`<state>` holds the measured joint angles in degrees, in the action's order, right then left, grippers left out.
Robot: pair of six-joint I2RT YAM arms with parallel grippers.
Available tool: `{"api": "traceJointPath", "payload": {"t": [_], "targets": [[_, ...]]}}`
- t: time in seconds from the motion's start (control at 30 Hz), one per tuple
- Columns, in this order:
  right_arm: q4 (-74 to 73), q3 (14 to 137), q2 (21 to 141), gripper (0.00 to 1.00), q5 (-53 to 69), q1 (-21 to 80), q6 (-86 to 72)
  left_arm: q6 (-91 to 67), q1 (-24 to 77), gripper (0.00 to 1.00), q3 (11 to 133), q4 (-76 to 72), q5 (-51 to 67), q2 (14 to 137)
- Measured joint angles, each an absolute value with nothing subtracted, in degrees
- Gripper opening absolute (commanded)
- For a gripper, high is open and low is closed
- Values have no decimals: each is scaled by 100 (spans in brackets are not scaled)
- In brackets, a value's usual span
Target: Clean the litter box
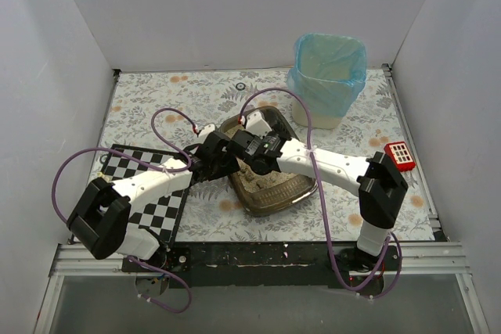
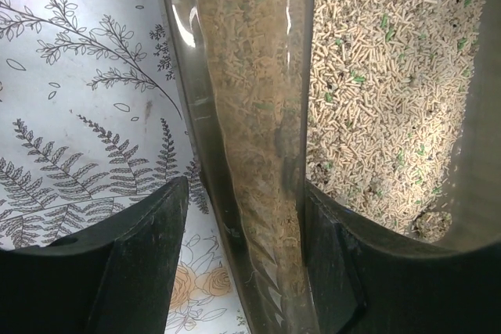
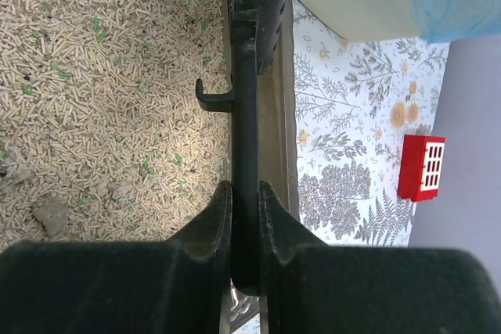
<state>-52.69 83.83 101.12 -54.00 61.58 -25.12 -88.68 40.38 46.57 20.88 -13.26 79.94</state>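
The litter box (image 1: 275, 190), a dark brown translucent tray of beige pellet litter (image 3: 102, 76), lies mid-table, partly hidden by both arms. My left gripper (image 1: 218, 162) straddles its left wall (image 2: 250, 115). In the left wrist view that gripper (image 2: 245, 187) has one finger inside, pressed against the wall, and the other finger's tip close against the outside. My right gripper (image 1: 249, 143) is over the box. In the right wrist view it (image 3: 244, 187) is shut on the handle of a black slotted scoop (image 3: 246, 76), which runs along the box's right wall. A grey clump (image 3: 51, 213) lies in the litter.
A beige bin with a blue bag (image 1: 327, 76) stands at the back right. A small red block (image 1: 400, 156) lies near the right edge. A checkerboard mat (image 1: 149, 185) lies under the left arm. White walls enclose the floral tablecloth (image 1: 180, 91).
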Motion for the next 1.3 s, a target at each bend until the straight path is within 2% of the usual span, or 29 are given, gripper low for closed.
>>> {"api": "traceJointPath", "payload": {"t": [0.5, 0.83, 1.07, 1.3], "targets": [[-4029, 8134, 10302, 1, -5159, 6077, -1424, -8890, 3815, 56, 4657, 2176, -1107, 7996], [-2897, 7244, 9806, 1, -4333, 6167, -1015, -8892, 4040, 56, 4657, 2204, -1160, 7994], [-3048, 6796, 8604, 1, -3997, 6410, -1308, -8895, 4099, 56, 4657, 2196, -1194, 7992], [-4359, 6805, 7957, 1, -4276, 6431, -2915, -8844, 4101, 56, 4657, 2213, -1264, 7940]]}}
